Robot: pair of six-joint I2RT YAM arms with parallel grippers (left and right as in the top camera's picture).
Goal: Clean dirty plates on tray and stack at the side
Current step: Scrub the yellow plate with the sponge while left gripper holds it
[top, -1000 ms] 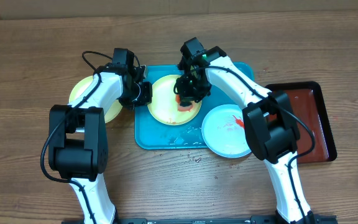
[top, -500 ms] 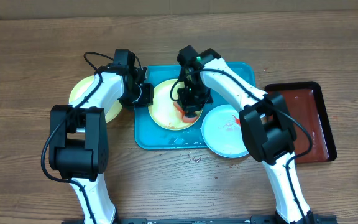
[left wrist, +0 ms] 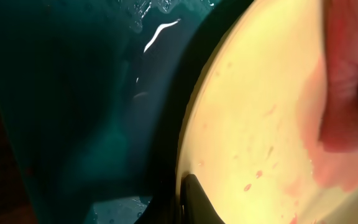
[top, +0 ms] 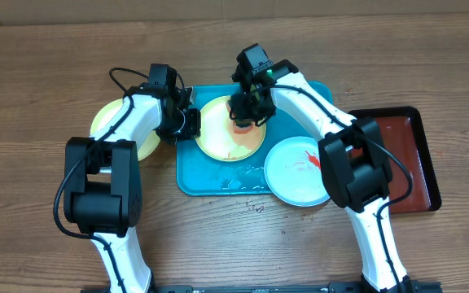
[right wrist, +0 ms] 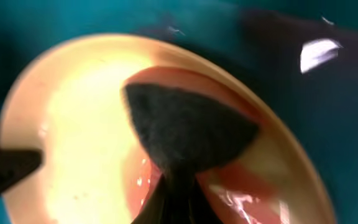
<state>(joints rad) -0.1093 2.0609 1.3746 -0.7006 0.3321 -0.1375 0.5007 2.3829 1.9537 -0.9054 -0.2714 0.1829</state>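
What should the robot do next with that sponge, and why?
Probably wipe the sponge across the pink smear on the yellow plate: sauce film and red specks still show there, so it isn't clean yet.

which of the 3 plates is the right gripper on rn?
The pale yellow-green plate centred on the tray: the right gripper presses a sponge onto it. The other yellow-green plate sits left of the tray, the white plate at its lower-right corner.

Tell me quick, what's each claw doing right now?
Left claw: closed, pinching the rim of the yellow plate on the tray.
Right claw: closed, holding a dark sponge on that plate.
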